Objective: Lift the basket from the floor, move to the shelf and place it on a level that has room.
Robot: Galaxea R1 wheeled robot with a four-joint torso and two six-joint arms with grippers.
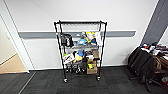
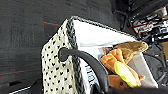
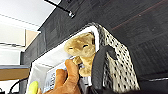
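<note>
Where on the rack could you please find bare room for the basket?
The top tier of the shelf, between its four posts, looks bare. The tiers below are crowded with toys and boxes. The basket already holds plush toys.

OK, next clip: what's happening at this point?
The robot faces the shelf, a black wire rack against the wall on the dark carpet floor. Its top level looks bare, while the lower tiers are packed with toys and boxes. Both wrist views look down onto the basket, seen close against the carpet, with plush toys inside its pale lining. A dark loop handle arches near each wrist camera, but whether the claws are gripping cannot be made out.
</note>
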